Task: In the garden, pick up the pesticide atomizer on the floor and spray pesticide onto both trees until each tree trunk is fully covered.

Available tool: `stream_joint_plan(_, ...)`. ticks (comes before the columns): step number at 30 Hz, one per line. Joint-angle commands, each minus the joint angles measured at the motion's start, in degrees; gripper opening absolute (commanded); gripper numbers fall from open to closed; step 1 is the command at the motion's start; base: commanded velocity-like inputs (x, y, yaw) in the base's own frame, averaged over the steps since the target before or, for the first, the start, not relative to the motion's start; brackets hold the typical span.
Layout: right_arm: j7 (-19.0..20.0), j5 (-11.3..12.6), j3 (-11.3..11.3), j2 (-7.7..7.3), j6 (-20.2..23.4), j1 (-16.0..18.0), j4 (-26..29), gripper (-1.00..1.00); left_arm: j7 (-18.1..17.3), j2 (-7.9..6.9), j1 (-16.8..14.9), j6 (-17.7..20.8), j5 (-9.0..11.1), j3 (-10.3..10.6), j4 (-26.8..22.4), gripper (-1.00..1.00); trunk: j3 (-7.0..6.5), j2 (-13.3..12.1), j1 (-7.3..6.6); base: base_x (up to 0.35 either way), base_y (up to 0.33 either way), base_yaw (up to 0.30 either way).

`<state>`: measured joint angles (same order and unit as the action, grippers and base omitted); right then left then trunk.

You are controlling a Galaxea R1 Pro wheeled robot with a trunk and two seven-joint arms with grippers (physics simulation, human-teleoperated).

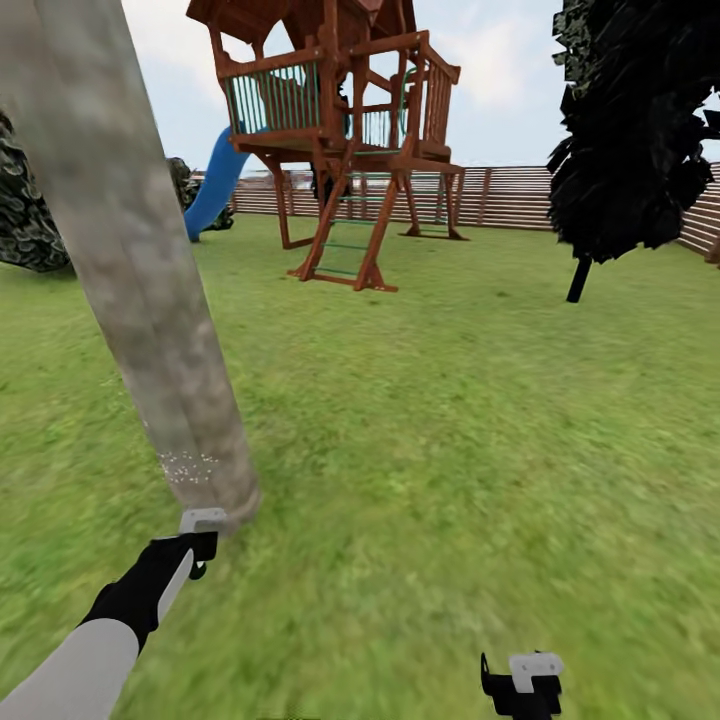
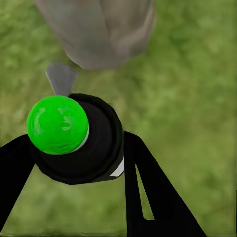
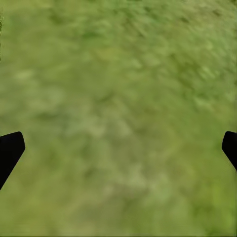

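Black L arm (image 1: 140, 590) outstretched, atomizer (image 2: 81, 140) apparently against trunk (image 1: 130, 260).

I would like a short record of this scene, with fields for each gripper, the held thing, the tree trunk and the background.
left gripper: shut on the pesticide atomizer, cap dot green, nozzle toward the trunk
right gripper: open, empty, fingers wide apart over the lawn
tree trunk: close ahead of the left gripper, pale speckles low on the bark
background: wooden play tower with blue slide, brown slat fence, near-black tree
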<state>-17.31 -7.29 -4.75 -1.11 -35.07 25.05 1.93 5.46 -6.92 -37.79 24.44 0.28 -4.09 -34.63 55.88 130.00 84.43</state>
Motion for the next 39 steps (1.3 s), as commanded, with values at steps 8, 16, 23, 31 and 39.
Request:
stream_joint_plan(8,0.00,0.00,-0.01,0.01,0.00,0.00,0.00,1.00,0.07,-0.09,-0.02,0.01,-0.05,-0.13,-0.51,-1.00,0.00,0.00,0.00,-0.147,-0.219,0.277)
stream_joint_plan(16,0.00,-0.08,0.00,-0.06,0.00,0.00,0.00,1.00,-0.50,-0.60,-1.97,2.52,-0.06,0.29,-1.66,-1.00,0.00,0.00,0.00,-0.008,-0.007,0.150)
stream_joint_plan(23,0.00,-0.07,0.00,-0.39,0.00,0.00,0.00,1.00,-7.25,-2.93,-11.86,12.44,-0.22,3.27,-4.43,-1.00,0.00,0.00,0.00,0.000,0.000,0.000)
stream_joint_plan(31,0.00,-0.09,-0.02,-0.39,0.00,0.00,0.00,1.00,-7.74,-5.76,-12.69,13.33,-0.11,3.41,-7.05,-1.00,0.00,0.00,0.00,0.000,0.000,0.000)
stream_joint_plan(39,0.00,-0.08,-0.08,-0.39,0.00,0.00,0.00,1.00,-7.66,-5.04,-13.57,14.70,-0.02,3.56,-7.81,-1.00,0.00,0.00,0.00,0.000,0.000,0.000)
